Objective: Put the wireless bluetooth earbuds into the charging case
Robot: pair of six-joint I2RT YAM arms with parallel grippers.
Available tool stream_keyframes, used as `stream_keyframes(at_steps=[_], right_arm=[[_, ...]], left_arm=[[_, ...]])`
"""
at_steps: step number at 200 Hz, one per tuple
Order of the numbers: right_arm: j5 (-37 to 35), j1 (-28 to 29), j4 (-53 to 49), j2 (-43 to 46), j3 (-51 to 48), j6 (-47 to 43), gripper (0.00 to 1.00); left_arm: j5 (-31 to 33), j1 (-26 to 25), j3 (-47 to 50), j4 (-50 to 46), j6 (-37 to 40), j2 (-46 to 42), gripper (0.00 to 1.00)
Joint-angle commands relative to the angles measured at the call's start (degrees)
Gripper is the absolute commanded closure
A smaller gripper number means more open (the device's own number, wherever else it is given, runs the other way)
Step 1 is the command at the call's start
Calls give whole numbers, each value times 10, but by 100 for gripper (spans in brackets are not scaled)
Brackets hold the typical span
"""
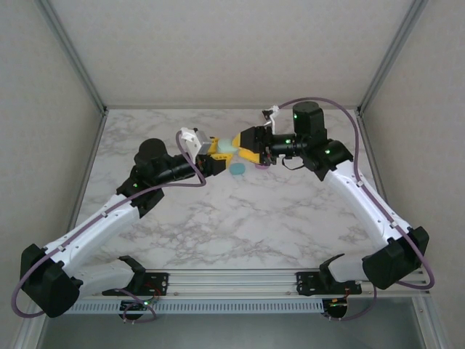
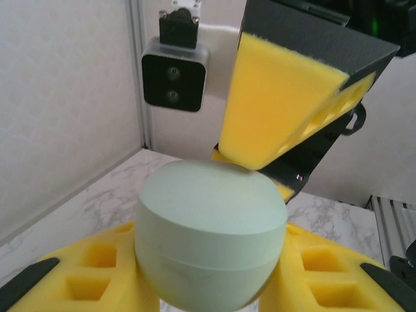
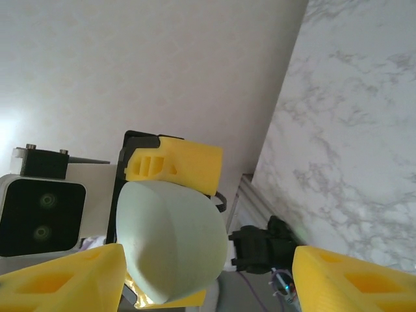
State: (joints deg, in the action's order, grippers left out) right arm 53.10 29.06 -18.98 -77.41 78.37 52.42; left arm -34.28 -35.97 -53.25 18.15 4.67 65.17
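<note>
A mint green charging case (image 2: 211,227), its lid down along a visible seam, is clamped between the yellow foam fingers (image 2: 84,273) of my left gripper (image 2: 209,289). From above, the left gripper (image 1: 216,155) holds the case (image 1: 227,147) over the back middle of the table. My right gripper (image 1: 240,148) faces it at close range and is open. In the right wrist view the case (image 3: 172,240) sits just beyond my right gripper (image 3: 208,286), close to its left finger (image 3: 65,279). I cannot make out the earbuds.
A teal rounded piece (image 1: 237,169) and a pink piece (image 1: 260,165) lie on the marble table (image 1: 232,218) under the grippers; they are too small to tell as cases or buds. Grey walls and aluminium posts (image 1: 73,54) close off the back and sides.
</note>
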Motion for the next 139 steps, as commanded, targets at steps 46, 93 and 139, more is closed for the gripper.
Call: stream_keyframes(at_steps=[46, 93, 139], right_arm=[[79, 5, 169, -25, -26, 114, 44], [86, 7, 191, -34, -29, 126, 54], [96, 12, 200, -37, -34, 131, 55]], left_arm=[[-26, -6, -29, 52, -34, 13, 73], [-26, -6, -30, 45, -29, 13, 73], [-22, -6, -30, 41, -25, 16, 72]])
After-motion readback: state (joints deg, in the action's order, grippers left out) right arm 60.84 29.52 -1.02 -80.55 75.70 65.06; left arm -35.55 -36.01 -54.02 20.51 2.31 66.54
